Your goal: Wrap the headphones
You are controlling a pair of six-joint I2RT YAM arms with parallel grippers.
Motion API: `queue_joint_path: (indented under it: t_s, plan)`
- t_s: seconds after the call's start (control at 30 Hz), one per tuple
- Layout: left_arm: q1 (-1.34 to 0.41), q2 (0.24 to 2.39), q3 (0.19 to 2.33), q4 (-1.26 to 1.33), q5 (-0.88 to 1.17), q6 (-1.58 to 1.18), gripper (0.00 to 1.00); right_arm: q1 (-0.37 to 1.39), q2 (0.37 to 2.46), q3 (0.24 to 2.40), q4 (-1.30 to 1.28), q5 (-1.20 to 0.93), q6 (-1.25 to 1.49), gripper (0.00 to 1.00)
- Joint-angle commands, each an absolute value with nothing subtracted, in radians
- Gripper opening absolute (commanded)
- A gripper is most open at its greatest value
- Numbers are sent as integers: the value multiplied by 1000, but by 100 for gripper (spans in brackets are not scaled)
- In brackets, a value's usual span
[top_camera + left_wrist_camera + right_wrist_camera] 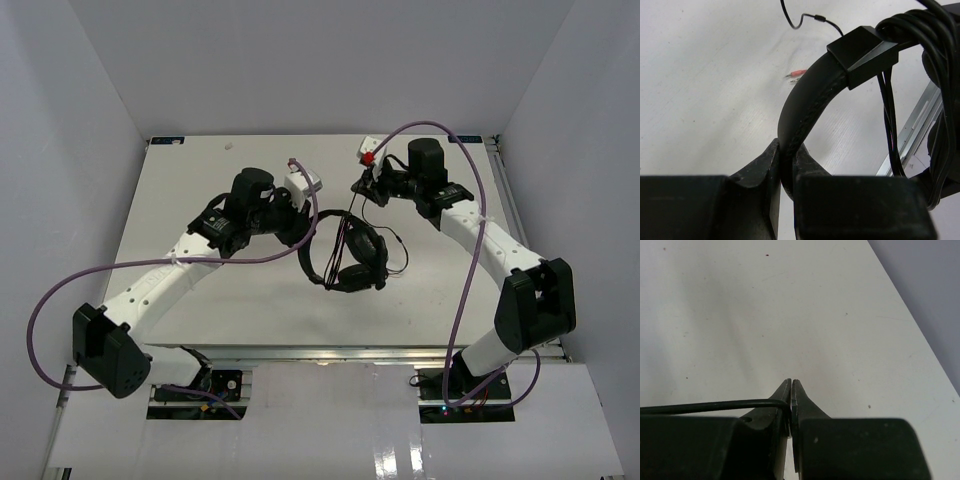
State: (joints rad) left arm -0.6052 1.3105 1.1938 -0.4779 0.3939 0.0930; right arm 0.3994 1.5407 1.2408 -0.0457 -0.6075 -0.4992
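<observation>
The black headphones [358, 252] hang above the table's middle, with the thin headband [304, 258] curving to their left. My left gripper [308, 230] is shut on the headband [807, 100], whose strap is pinched between the fingers [765, 167]. Several turns of the black cord [925, 27] are bundled near the slider block [862, 52]. A reddish plug [798, 74] lies on the table beyond it. My right gripper [363, 186] is behind the headphones, shut on the thin cord [710, 405], which runs off left from the fingertips [785, 390]. The cord [350, 212] stretches from it to the headphones.
Purple arm cables loop at the left [40, 320] and the right [465, 290]. White walls close in the table's left, back and right. A loose cord loop [400, 255] lies right of the earcups. A metal rail [920, 122] runs along the table's edge.
</observation>
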Motion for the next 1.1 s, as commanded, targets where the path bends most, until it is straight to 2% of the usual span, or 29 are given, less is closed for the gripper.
queue_joint_path:
  t_s: [0.0,0.13,0.27,0.4,0.53,0.67,0.7,0.77,0.8,0.93,1.07]
  plan:
    - [-624,1186,1230,-431,512,27,0,367,1575,1185,103,-746,-364,10]
    - [-624,1171,1282,-430,471,-35,0,366,1597,1102,265,-893,-213,14]
    - [-624,1176,1386,-448,426,-94,0,371,1643,1020,487,-1038,-43,24]
    - [-624,1205,1519,-473,386,-157,0,401,1686,962,624,-1097,37,38]
    - [-622,1244,1672,-519,282,-196,0,433,1696,909,664,-1108,16,43]
    - [-618,1272,1774,-548,150,-224,0,442,1693,849,689,-1137,6,37]
    - [-613,1278,1792,-548,119,-226,0,444,1692,840,695,-1145,5,32]
    - [-601,1305,1842,-548,44,-247,0,450,1685,819,709,-1162,6,12]
    - [-588,1316,1859,-548,23,-257,0,455,1677,809,722,-1164,5,9]
    - [-543,1352,1882,-549,-93,-303,0,484,1602,761,789,-1146,53,8]
    - [-442,1361,1842,-526,-140,-341,0,509,1479,742,674,-1071,-26,8]
